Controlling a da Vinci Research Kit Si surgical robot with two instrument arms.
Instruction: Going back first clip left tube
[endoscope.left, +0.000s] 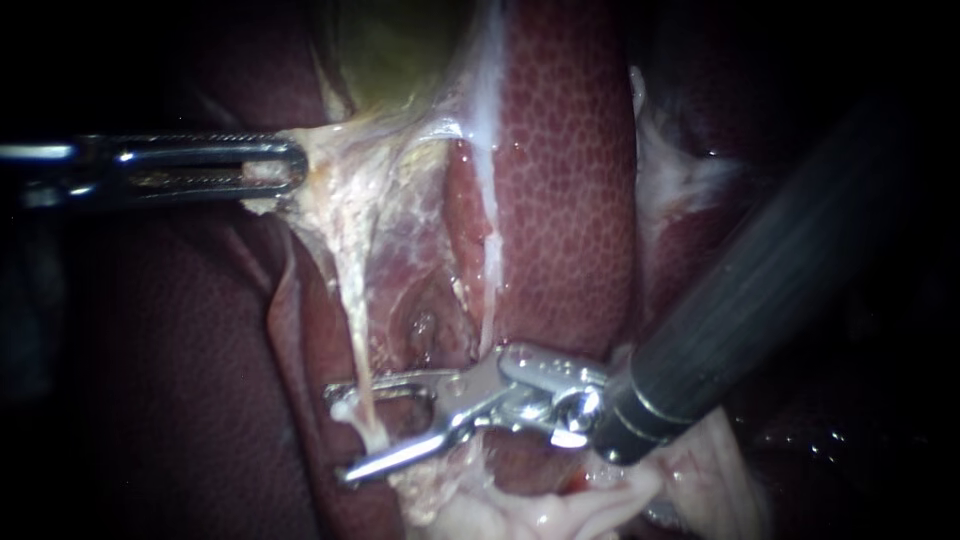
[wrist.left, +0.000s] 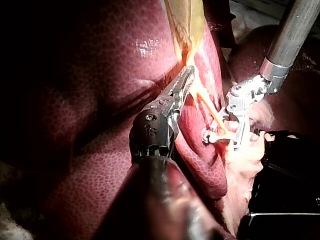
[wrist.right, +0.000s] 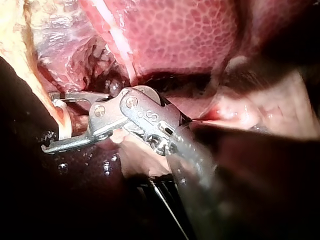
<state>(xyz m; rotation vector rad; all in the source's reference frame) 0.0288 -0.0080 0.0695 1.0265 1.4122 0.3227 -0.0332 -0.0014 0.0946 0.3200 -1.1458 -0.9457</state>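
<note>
The left tube (endoscope.left: 352, 300) is a thin pale strand running down from the gallbladder (endoscope.left: 400, 50) across the liver (endoscope.left: 570, 180). My right instrument (endoscope.left: 338, 432) comes in from the right and stands open, one jaw on each side of the tube's lower end, with a gap showing. The right wrist view has the same open jaws (wrist.right: 49, 121) astride the pale tube (wrist.right: 63, 120). My left instrument (endoscope.left: 292, 165) is shut on the pale tissue (endoscope.left: 325, 150) below the gallbladder and holds it taut; its jaws (wrist.left: 189, 74) show this in the left wrist view too.
A second pale strand (endoscope.left: 490, 250) runs down along the liver's edge to the right of the tube. Loose whitish tissue (endoscope.left: 560, 510) lies under the right instrument's shaft. A black block (wrist.left: 287, 175) sits beside the tissue in the left wrist view.
</note>
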